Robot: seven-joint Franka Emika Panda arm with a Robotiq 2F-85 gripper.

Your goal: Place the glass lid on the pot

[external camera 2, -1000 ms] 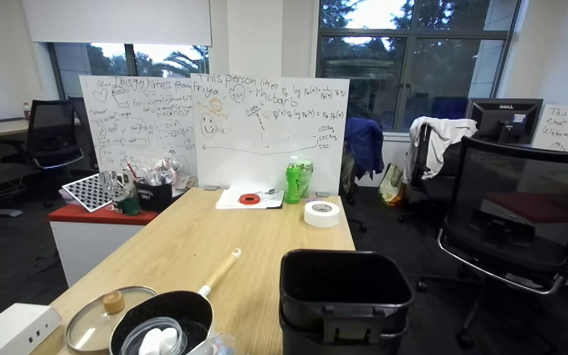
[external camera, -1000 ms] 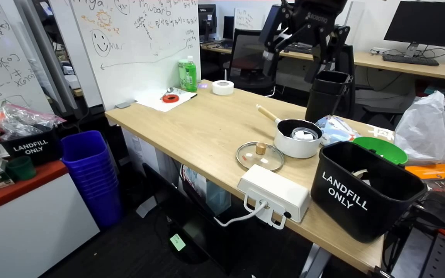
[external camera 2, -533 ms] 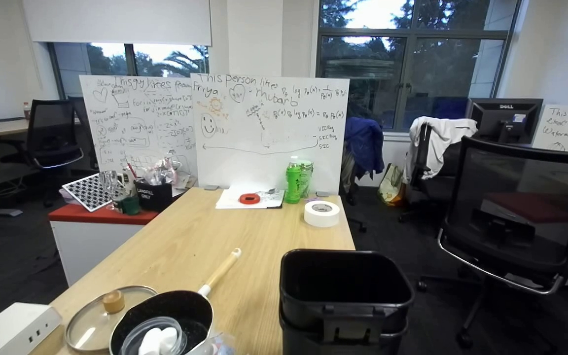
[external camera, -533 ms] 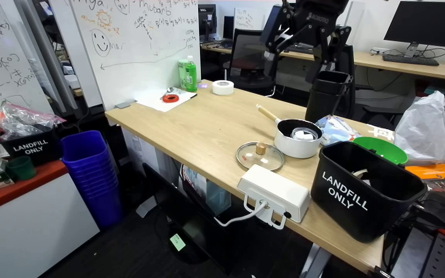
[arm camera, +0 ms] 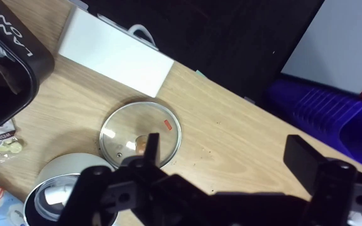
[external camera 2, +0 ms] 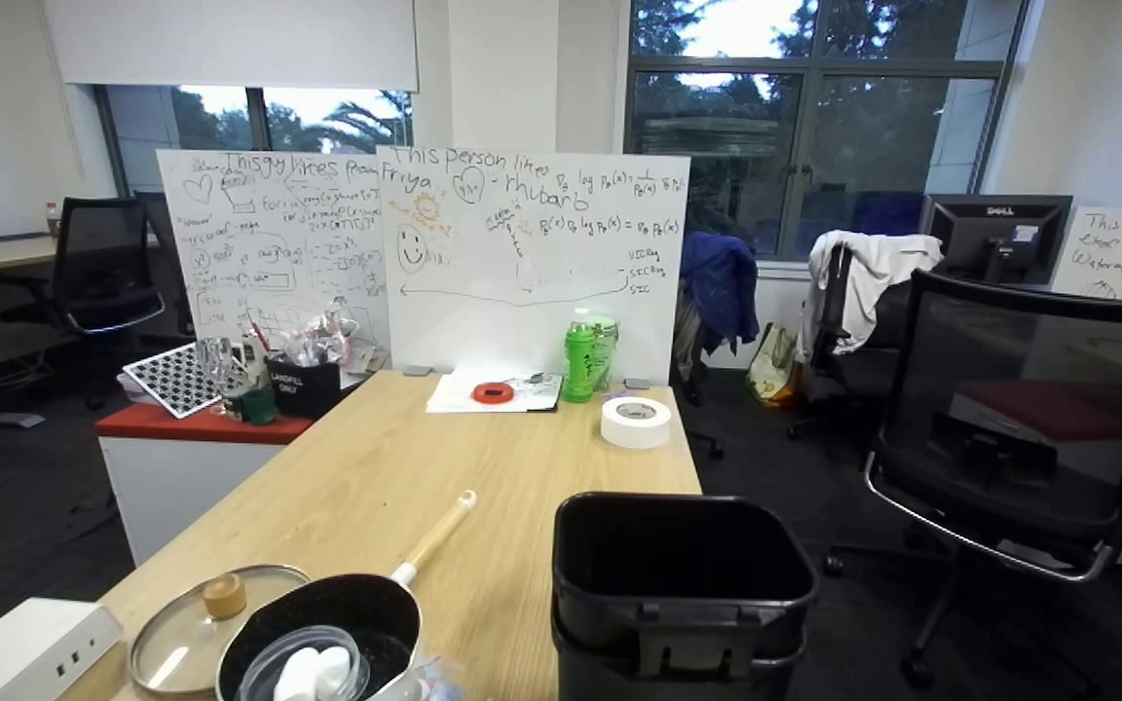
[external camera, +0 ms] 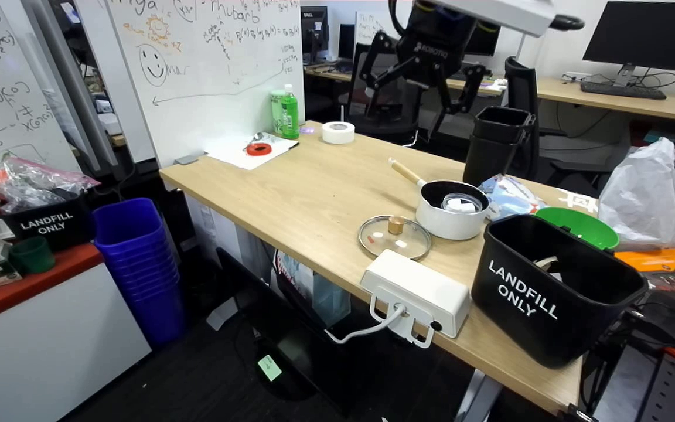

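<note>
Lying beside one pot [external camera: 452, 225] is one glass lid [external camera: 392, 241], while one tool [arm camera: 224, 146] hovers, two jaws spread.

Glass lid [external camera 2: 193, 638]: on the table [external camera 2: 376, 487], wooden knob [external camera 2: 225, 596] up, just beside the pot [external camera 2: 388, 615].
Pot: clear container [external camera 2: 263, 668] with white pieces [external camera 2: 314, 672] inside; handle [external camera 2: 438, 535] points toward the whiteboard [external camera 2: 522, 331].
White box [external camera 2: 20, 643]: near the lid.
Black bins [external camera 2: 600, 618]: stacked, apart from the pot.
Green bottle [external camera 2: 579, 362]: upright, near the whiteboard.
</note>
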